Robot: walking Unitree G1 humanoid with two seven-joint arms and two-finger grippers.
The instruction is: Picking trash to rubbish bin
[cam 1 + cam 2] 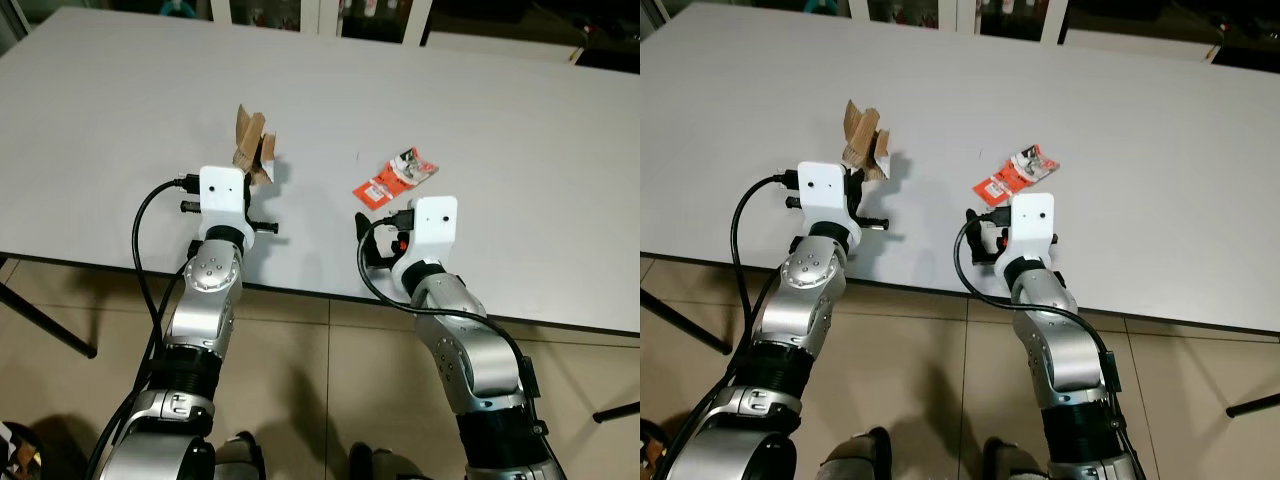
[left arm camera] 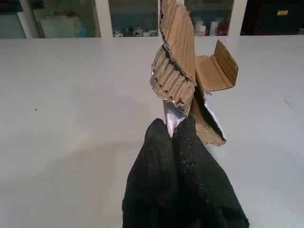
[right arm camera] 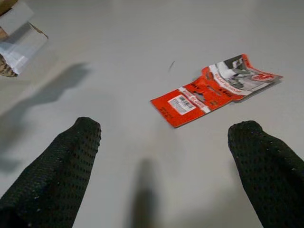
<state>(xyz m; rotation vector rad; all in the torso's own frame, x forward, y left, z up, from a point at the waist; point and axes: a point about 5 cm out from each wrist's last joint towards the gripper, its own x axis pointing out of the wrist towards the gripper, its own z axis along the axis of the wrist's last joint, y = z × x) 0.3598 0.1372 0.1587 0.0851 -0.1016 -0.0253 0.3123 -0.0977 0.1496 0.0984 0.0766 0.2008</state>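
Two claws were at work over the white table [image 1: 120, 110]. My left claw [image 2: 178, 130] was pinched tight on a torn bit of cardboard [image 2: 183, 71], held up off the table so I could carry it to a bin. My right claw [image 3: 164, 142] was spread wide, low over the table, just short of the red wrapper [image 3: 213, 88] lying flat. Nothing sat between them. Far behind stood glass cupboards [image 2: 137, 16].

Even indoor light, soft shadows

A white table [image 1: 120, 120] over a tiled floor [image 1: 300, 350], with what look like glass-fronted cabinets [image 2: 61, 19] behind.
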